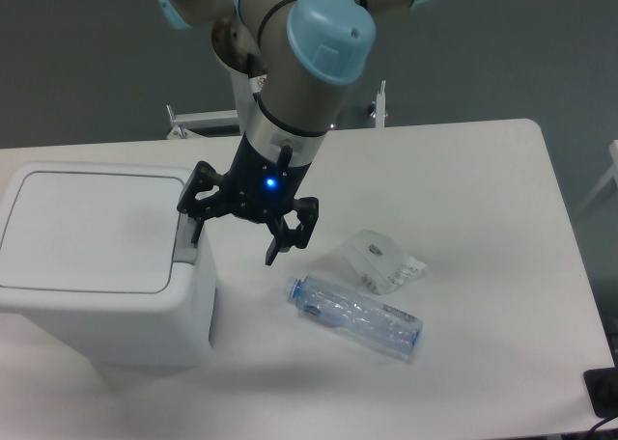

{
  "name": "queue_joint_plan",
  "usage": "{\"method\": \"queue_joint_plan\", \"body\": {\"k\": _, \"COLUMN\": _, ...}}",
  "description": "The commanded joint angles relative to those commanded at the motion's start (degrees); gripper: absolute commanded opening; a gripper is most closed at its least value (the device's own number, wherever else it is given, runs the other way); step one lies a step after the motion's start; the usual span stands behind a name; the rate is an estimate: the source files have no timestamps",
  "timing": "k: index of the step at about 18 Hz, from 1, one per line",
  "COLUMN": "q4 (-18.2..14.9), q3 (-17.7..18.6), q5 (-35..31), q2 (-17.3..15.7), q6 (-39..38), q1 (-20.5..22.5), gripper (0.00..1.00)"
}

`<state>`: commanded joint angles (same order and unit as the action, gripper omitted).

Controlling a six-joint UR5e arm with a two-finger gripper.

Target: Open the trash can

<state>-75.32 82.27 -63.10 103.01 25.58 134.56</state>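
Trash can [97, 266] sits at left of the white table [463, 170], lid flat and shut, grey push tab on its right edge. Gripper [235, 235] fingers spread apart, holding nothing; left finger right over the tab, contact unclear, right finger over bare table. Clear plastic bottle [354, 316] lies on its side near-right; crumpled white wrapper [381, 261] just beyond it.

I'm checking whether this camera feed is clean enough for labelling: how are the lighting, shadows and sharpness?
Fixed camera view: even, soft lighting with faint shadows beside the trash can and bottle; the white lid is nearly washed out; the gripper is slightly soft, its blue LED glowing; the crumpled wrapper lacks detail.
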Motion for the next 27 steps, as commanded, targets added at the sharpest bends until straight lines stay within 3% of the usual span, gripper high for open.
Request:
{"method": "queue_joint_plan", "body": {"k": 8, "q4": 0.0, "q3": -0.09, "q5": 0.0, "q2": -0.26, "q6": 0.09, "q1": 0.0, "gripper": 1.0}}
{"method": "queue_joint_plan", "body": {"k": 12, "q4": 0.96, "q3": -2.89, "q5": 0.0, "q2": -0.35, "q6": 0.53, "q1": 0.79, "gripper": 1.0}}
{"method": "queue_joint_plan", "body": {"k": 17, "q4": 5.44, "q3": -3.6, "q5": -0.18, "q2": -0.44, "q6": 1.23, "q1": 5.09, "gripper": 1.0}}
{"method": "queue_joint_plan", "body": {"k": 20, "q4": 5.71, "q3": -3.87, "q5": -0.26, "q2": -0.09, "q6": 4.73, "q1": 8.86, "gripper": 1.0}}
{"method": "queue_joint_plan", "body": {"k": 22, "q4": 5.63, "q3": -4.92, "q5": -3.32, "q2": 1.13, "q6": 6.5, "q1": 10.8, "gripper": 1.0}}
{"method": "queue_joint_plan", "body": {"k": 24, "q4": 5.45, "q3": -5.71, "q5": -10.69, "q2": 2.02, "q6": 8.34, "q1": 12.74, "gripper": 1.0}}
{"method": "queue_joint_plan", "body": {"k": 27, "q4": 4.48, "q3": -4.93, "q5": -16.26, "q2": 3.07, "q6": 17.63, "q1": 14.14, "gripper": 1.0}}
